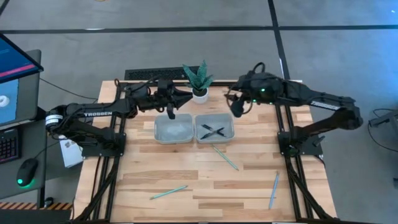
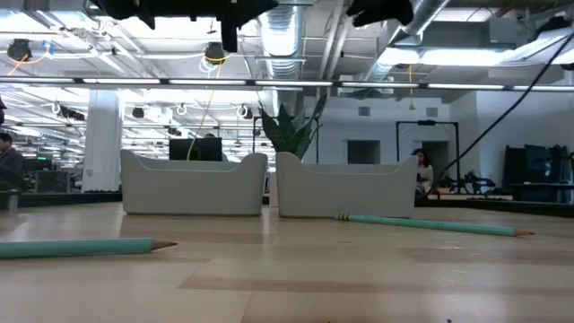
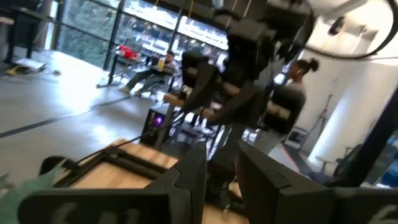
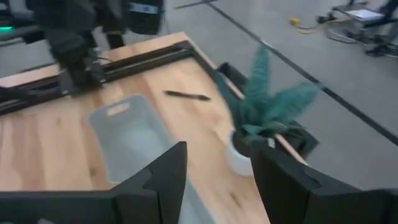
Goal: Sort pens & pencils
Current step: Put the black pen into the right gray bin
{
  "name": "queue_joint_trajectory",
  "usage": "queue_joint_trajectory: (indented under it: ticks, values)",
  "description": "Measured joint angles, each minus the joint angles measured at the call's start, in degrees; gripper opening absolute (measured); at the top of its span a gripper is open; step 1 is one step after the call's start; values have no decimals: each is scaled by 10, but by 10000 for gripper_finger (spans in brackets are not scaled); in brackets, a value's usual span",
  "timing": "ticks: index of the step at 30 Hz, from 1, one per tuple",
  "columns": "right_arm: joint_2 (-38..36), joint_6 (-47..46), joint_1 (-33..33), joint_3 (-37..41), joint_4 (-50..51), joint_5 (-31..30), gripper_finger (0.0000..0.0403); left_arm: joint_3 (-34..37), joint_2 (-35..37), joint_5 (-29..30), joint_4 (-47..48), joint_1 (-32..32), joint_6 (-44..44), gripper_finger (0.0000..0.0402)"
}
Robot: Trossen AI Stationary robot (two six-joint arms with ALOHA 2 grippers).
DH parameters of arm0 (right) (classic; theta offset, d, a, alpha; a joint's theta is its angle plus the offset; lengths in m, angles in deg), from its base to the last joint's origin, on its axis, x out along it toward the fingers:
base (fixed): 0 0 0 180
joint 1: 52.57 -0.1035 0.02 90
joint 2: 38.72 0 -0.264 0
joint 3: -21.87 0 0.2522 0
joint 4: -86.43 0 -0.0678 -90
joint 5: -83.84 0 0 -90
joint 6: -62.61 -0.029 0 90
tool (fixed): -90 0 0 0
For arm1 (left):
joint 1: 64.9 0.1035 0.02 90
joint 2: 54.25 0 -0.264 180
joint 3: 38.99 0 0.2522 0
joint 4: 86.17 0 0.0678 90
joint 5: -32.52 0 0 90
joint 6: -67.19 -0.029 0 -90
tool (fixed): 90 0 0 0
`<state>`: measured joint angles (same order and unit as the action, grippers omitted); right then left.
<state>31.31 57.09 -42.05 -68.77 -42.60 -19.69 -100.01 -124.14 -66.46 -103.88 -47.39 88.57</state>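
Observation:
Two dark pens (image 1: 213,130) lie crossed in the right grey tray (image 1: 234,128). The left tray (image 1: 156,130) beside it holds nothing I can see. Another dark pen (image 4: 186,95) lies flat on the table past the left tray, toward the far left corner. Three teal pencils lie flat on the wood: one (image 1: 224,157) just in front of the right tray, one (image 1: 168,193) near the front, one (image 1: 273,190) at the front right. My left gripper (image 1: 186,94) hangs high beyond the left tray, slightly open and holding nothing. My right gripper (image 1: 236,110) is open, high over the right tray's far right corner.
A potted plant (image 1: 199,81) stands just behind the trays, between my two grippers. Black frame rails (image 1: 115,149) run along the table's left and right sides. The near half of the table holds only the pencils. People sit in the room beyond the table.

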Motion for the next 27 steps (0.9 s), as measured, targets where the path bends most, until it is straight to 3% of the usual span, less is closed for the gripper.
queue_joint_trajectory:
  ticks: [5, 10, 15, 22, 27]
  values:
    - [-52, 18, 51, 64, -7, -1, 199, 0, 0, 20, 35, 23, -3, 73]
    - [-103, 46, 122, 147, -99, 37, 197, 0, 0, 34, 53, 67, -5, 79]
    - [-132, 60, 205, 219, -208, 91, 197, 0, 0, 27, 81, 127, -13, 122]
    - [-101, 60, 296, 251, -258, 158, 198, -1, 0, 41, 98, 219, -32, 193]
    - [-44, 61, 326, 251, -328, 227, 196, -67, -21, 41, 306, 280, -35, 209]
